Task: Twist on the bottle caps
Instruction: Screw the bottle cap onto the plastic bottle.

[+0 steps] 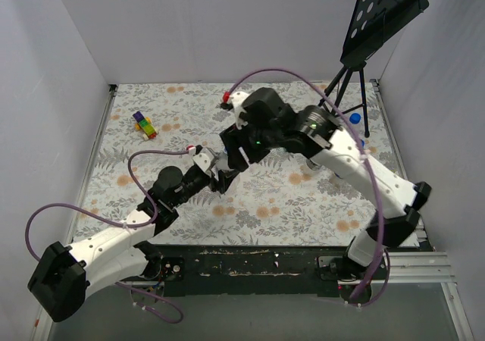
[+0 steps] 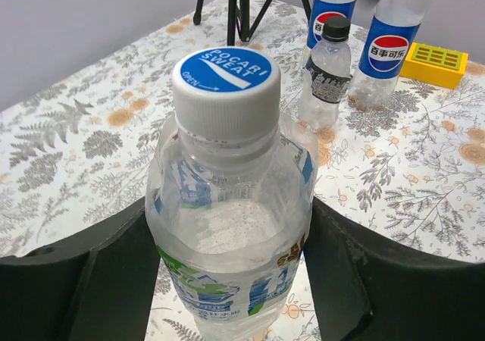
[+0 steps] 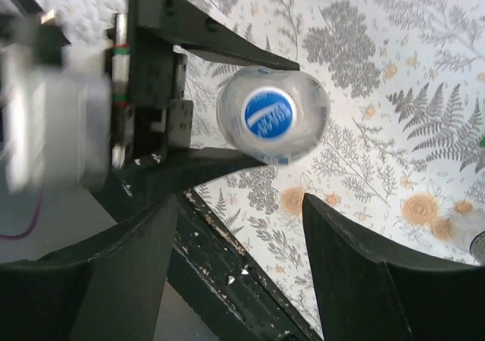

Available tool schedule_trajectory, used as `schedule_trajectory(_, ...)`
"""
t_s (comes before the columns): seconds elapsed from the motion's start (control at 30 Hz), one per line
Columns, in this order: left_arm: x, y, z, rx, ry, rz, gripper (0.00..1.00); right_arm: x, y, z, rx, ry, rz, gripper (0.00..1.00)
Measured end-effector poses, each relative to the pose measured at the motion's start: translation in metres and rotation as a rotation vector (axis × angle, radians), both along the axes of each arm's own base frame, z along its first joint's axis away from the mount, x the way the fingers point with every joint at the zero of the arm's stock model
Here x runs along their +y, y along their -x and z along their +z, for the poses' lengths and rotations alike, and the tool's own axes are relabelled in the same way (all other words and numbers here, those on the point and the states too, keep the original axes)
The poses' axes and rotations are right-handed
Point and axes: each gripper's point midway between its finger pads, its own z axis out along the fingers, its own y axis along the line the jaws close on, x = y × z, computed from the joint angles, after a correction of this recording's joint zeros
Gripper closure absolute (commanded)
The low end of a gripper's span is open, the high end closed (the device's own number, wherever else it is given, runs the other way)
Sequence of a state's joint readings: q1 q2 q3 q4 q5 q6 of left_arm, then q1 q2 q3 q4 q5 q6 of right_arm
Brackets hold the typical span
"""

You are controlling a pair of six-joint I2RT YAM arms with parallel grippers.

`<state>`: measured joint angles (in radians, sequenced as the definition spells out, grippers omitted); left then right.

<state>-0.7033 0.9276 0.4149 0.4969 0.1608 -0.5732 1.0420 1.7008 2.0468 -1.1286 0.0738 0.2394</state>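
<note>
Nearby | left fingers (image 2: 91, 280) clamp capped bottle (image 2: 227, 227) | three bottles (image 2: 326, 76), yellow block (image 2: 433, 62) beyond

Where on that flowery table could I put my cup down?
Bare cloth lies at the front middle, and on the left in front of the toy blocks. Mid-table is crowded: the left gripper clamps a bottle under the open right gripper, and other bottles cluster by the tripod.
</note>
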Motion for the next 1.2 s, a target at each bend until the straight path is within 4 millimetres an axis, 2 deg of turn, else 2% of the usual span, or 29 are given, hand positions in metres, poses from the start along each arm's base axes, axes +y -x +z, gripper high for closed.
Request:
schedule_trajectory(0.17, 0.002, -0.004, -0.006, 0.091, 0.040, -0.010, 1.00, -0.034, 0.000, 0.054, -0.073, -0.246, 0.054, 0.27)
schedule_trajectory(0.27, 0.001, 0.000, -0.005, 0.138, 0.077, -0.068, 1.00, -0.053, -0.005, 0.069, -0.123, -0.365, 0.090, 0.27)
schedule_trajectory(0.37, -0.009, 0.010, 0.001, 0.174, 0.112, -0.177, 1.00, -0.055, -0.001, 0.065, -0.158, -0.426, 0.180, 0.22)
schedule_trajectory(0.57, -0.027, 0.042, 0.016, 0.199, 0.143, -0.400, 1.00, -0.038, 0.013, 0.046, -0.200, -0.483, 0.403, 0.13)
schedule_trajectory(0.63, -0.030, 0.051, 0.019, 0.199, 0.147, -0.452, 0.99, -0.035, 0.016, 0.046, -0.227, -0.501, 0.450, 0.13)
schedule_trajectory(0.77, -0.031, 0.061, 0.022, 0.194, 0.145, -0.506, 0.99, -0.033, 0.019, 0.058, -0.295, -0.540, 0.503, 0.26)
schedule_trajectory(0.9, -0.032, 0.065, 0.022, 0.190, 0.140, -0.530, 1.00, -0.029, 0.020, 0.066, -0.316, -0.569, 0.529, 0.27)
schedule_trajectory(1.2, -0.031, 0.071, 0.025, 0.182, 0.137, -0.560, 1.00, -0.017, 0.020, 0.062, -0.295, -0.614, 0.571, 0.27)
